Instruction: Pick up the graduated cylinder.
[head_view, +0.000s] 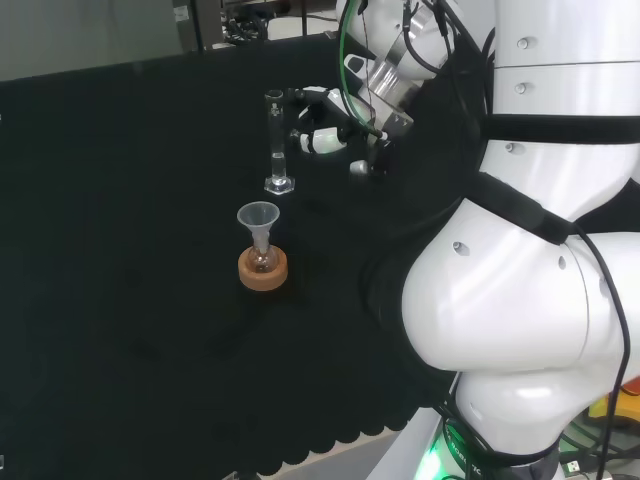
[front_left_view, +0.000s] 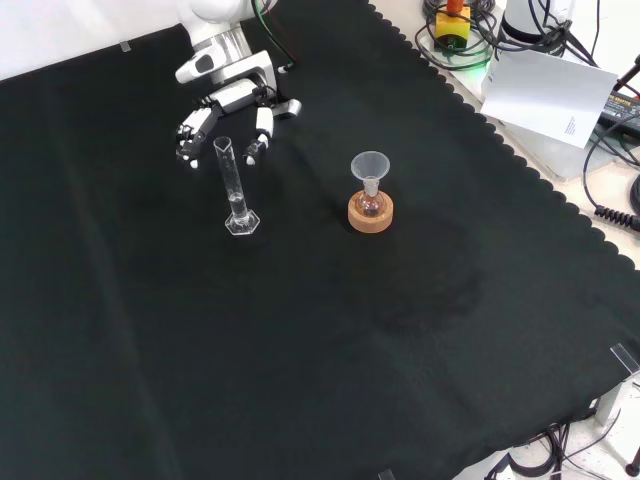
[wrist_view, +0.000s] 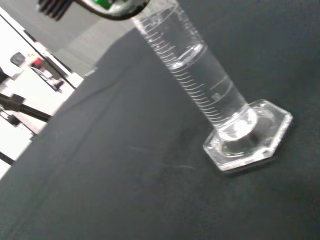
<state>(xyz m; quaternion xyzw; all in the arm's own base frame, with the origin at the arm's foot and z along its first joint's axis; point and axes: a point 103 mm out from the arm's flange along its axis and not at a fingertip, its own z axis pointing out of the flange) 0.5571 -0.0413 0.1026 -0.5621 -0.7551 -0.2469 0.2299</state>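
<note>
Your hand (front_left_view: 232, 100) hovers with fingers (front_left_view: 258, 130) released just behind the upright graduated cylinder (front_left_view: 234, 190), bare desk (front_left_view: 150, 330) all around, funnel-topped flask (front_left_view: 370, 190) well right in front view.

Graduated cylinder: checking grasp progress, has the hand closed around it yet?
No. In the front view the hand hovers behind the upright graduated cylinder, fingers apart from it.

Even, bright room light falls from above; the black cloth (front_left_view: 300, 350) soaks most of it up and shows hardly any shadow, only a faint darker patch in the front view. The white arm (head_view: 530, 250) shines with soft glare in the head view. In the wrist view the glass cylinder (wrist_view: 200, 80) catches pale highlights on its base, and the background behind it is blurred.
</note>
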